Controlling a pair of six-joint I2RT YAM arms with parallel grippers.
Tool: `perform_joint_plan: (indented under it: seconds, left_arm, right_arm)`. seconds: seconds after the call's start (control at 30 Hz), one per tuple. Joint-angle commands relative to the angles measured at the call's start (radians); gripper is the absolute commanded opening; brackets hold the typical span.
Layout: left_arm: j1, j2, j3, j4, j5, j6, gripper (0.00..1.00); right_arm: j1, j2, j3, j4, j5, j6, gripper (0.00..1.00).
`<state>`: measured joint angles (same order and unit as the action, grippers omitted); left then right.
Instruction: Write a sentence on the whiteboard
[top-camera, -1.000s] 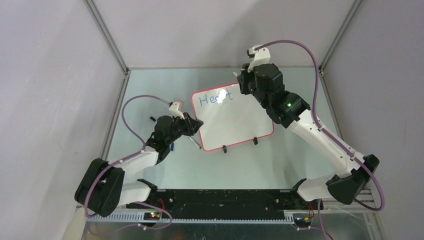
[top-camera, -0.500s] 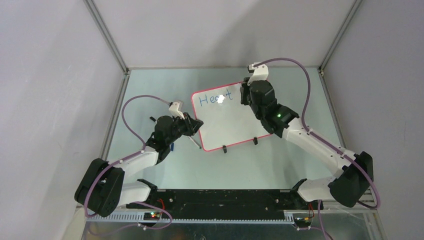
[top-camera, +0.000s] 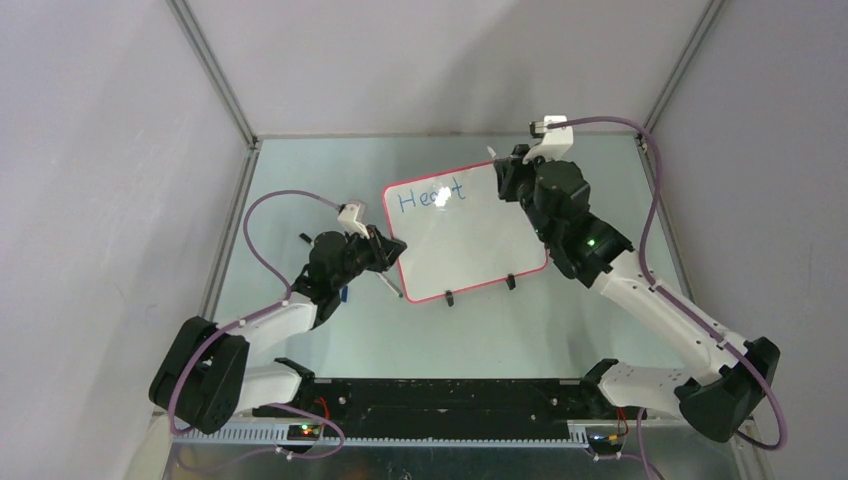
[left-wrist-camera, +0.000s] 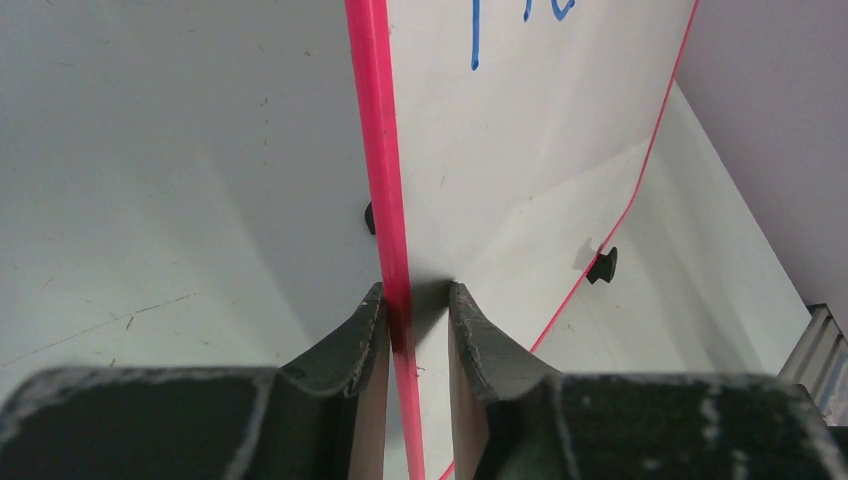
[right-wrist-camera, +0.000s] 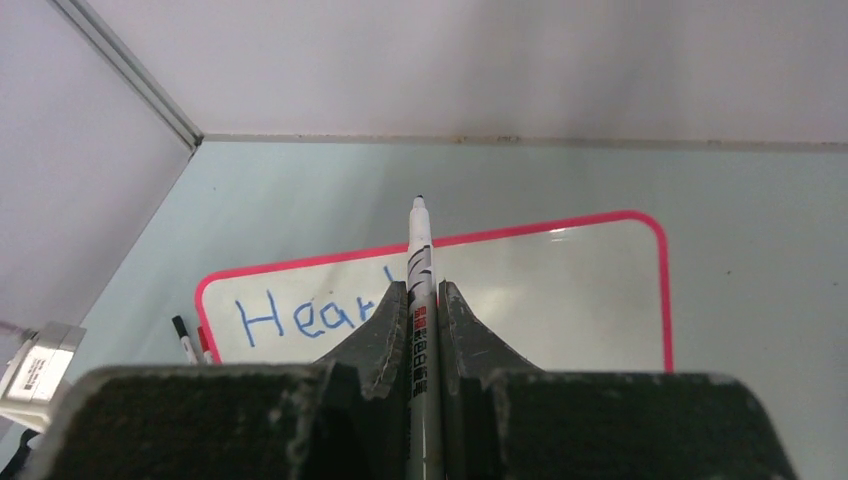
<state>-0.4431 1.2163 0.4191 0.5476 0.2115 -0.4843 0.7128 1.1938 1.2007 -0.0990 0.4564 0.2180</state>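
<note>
The whiteboard lies on the pale green table, towards its middle and turned a little askew, its red frame rounded at the corners and its two black feet on the near edge. Of the sentence there is one blue word, "Heart", slanting along the far left of the board (a spot of glare sits on its middle letters in the top view). The left gripper is closed narrowly on the board's left edge, with the red frame between its fingers. The right gripper is clamped on a white marker, which sticks out past the fingertips over the board's far right part; the tip touches nothing. A white marker with a dark cap lies on the table just off the board's left edge.
</note>
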Motion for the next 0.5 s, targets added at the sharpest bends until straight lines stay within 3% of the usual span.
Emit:
perform_joint_plan:
  seconds: [0.0, 0.17, 0.47]
  left_arm:
    - [-0.006, -0.007, 0.030, -0.025, -0.055, 0.073, 0.26]
    - [-0.006, -0.017, 0.030, -0.036, -0.063, 0.075, 0.31]
    - [-0.006, -0.017, 0.030, -0.039, -0.068, 0.073, 0.37]
  right_arm:
    - [-0.079, -0.006, -0.010, -0.014, -0.159, -0.015, 0.00]
    - [-0.108, 0.020, -0.009, -0.025, -0.287, -0.016, 0.00]
    - [-0.106, 0.023, -0.010, -0.041, -0.301, -0.016, 0.00]
